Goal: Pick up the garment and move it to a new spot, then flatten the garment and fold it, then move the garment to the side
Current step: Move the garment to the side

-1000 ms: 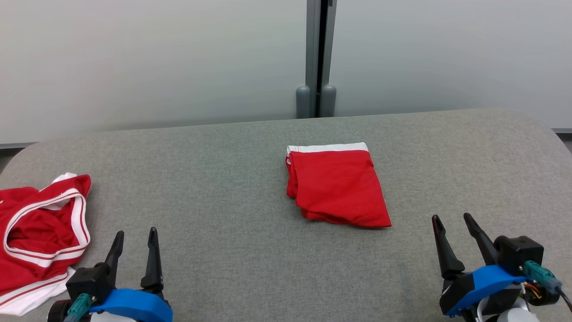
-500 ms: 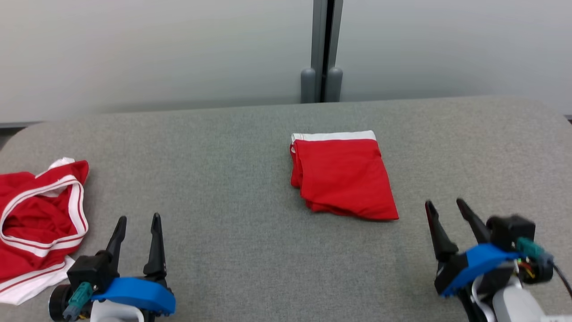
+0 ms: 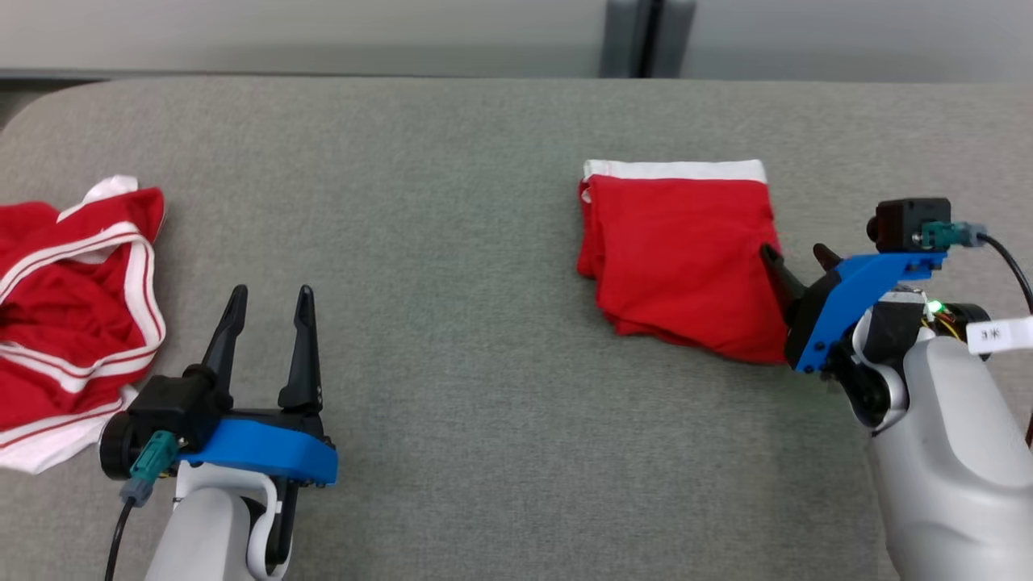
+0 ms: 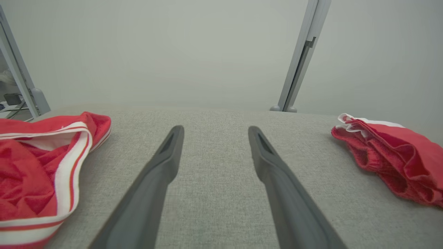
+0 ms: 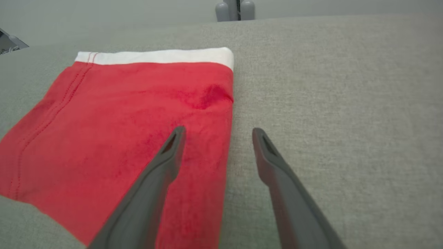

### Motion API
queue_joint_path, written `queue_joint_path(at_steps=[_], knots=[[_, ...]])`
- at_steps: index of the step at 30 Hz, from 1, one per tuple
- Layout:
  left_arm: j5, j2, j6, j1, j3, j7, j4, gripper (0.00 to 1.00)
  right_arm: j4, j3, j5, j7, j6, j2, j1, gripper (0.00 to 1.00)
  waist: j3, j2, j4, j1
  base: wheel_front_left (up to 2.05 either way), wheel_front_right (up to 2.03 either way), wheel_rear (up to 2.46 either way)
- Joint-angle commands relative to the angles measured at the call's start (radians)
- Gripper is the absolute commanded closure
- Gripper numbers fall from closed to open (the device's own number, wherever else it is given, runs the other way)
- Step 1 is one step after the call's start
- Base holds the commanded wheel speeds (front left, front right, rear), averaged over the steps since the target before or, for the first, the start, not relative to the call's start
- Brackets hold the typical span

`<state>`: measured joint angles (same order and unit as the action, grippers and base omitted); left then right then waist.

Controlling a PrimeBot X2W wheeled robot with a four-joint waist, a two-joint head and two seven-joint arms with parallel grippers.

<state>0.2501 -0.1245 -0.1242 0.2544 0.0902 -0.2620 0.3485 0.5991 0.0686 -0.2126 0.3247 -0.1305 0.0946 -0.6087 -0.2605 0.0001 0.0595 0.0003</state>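
Change: right tool (image 3: 792,252) has advanced to the right edge of the folded red fabric garment with a white band (image 3: 678,250); camera tilted down.
Right tool: fingers apart, straddling that edge.
Garment: right of centre, long axis running away from the robot.
Left tool (image 3: 270,292): apart, well away.
Room: bare grey fabric-covered surface (image 3: 452,202) on both sides.

Red folded garment (image 3: 678,258) with white band, red crumpled garment (image 3: 56,315) with white stripes, grey tabletop (image 3: 444,242)
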Motion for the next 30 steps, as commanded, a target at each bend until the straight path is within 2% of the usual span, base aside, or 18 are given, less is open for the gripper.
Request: queue_joint_path(at_steps=[1,4,10,11,12,13,17,23,30], knots=[[-0.006,0.0,-0.005,0.019,0.005,-0.004,-0.003,0.0,0.015,0.008,0.005,0.011,-0.001,-0.004,-0.016,0.0,-0.028,-0.0001,0.028,-0.0003,0.0,0.0,0.0],[-0.001,0.004,-0.006,0.032,0.014,-0.004,-0.007,0.0,0.091,0.045,0.02,0.071,-0.001,-0.016,-0.063,0.0,-0.04,-0.0001,0.044,-0.0003,0.0,0.0,0.0],[0.0,0.009,-0.007,0.036,0.03,-0.004,-0.016,0.0,0.196,0.1,0.084,0.115,0.0,-0.036,-0.105,0.0,-0.047,-0.0001,0.055,-0.0003,0.0,0.0,0.0],[0.0,0.009,-0.007,0.034,0.03,-0.004,-0.016,0.0,0.216,0.106,0.094,0.129,0.0,-0.038,-0.106,0.12,-0.048,-0.0001,0.054,-0.0003,0.0,0.0,0.0],[0.001,0.009,-0.007,0.033,0.03,-0.004,-0.015,0.0,0.228,0.101,0.1,0.136,0.0,-0.04,-0.106,0.12,-0.048,-0.0001,0.053,-0.0003,0.0,0.0,0.0],[0.002,0.008,-0.007,0.032,0.029,-0.004,-0.015,0.0,0.233,0.099,0.102,0.134,0.0,-0.042,-0.113,1.0,-0.049,-0.0001,0.049,-0.0003,0.0,0.0,0.0],[0.001,0.002,-0.007,0.023,0.024,-0.004,-0.018,0.0,0.217,0.053,0.127,0.121,0.0,-0.034,-0.142,1.0,-0.053,-0.0001,0.02,-0.0003,0.0,0.0,0.0],[0.008,-0.011,-0.004,0.022,0.003,-0.004,-0.049,0.0,0.119,-0.129,0.089,0.163,0.0,0.058,-0.187,1.0,-0.07,-0.0001,-0.073,-0.0003,0.0,0.0,0.0],[-0.007,-0.036,-0.004,0.05,0.018,-0.004,-0.098,0.0,-0.03,-0.374,0.043,0.194,0.0,0.323,-0.188,1.0,-0.117,-0.0001,-0.208,-0.0003,0.0,0.0,0.0]])
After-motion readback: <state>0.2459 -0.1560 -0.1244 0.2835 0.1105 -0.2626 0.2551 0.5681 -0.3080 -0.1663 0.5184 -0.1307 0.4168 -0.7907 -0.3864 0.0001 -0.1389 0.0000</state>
